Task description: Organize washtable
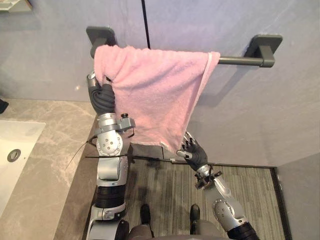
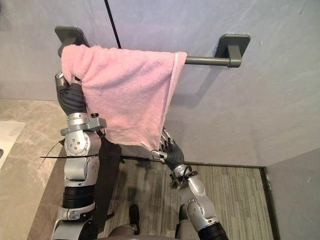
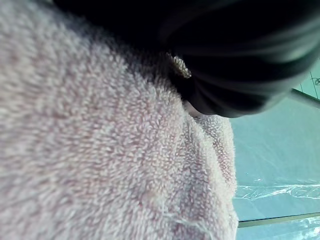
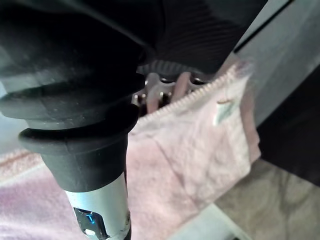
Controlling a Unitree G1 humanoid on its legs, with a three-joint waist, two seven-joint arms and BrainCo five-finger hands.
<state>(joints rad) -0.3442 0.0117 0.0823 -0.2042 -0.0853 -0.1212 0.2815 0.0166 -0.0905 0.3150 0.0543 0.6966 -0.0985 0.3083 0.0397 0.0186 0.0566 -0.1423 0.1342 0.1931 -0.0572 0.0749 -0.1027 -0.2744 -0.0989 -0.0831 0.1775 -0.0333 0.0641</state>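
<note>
A pink towel (image 1: 150,90) hangs over a dark grey towel bar (image 1: 240,61) on the wall, bunched toward the bar's left end, its lower edge slanting down to a corner at the right. My left hand (image 1: 102,95) is raised at the towel's left edge just below the bar; the cloth (image 3: 100,150) covers its fingers. My right hand (image 1: 192,152) is at the towel's lower corner, fingers spread and fairly straight, touching the hem (image 4: 200,95), which lies across them.
A marble countertop (image 1: 50,170) with a white sink (image 1: 15,150) lies to the left. A striped floor mat (image 1: 170,190) is below the towel. The bar's right mount (image 1: 262,47) and right end are bare.
</note>
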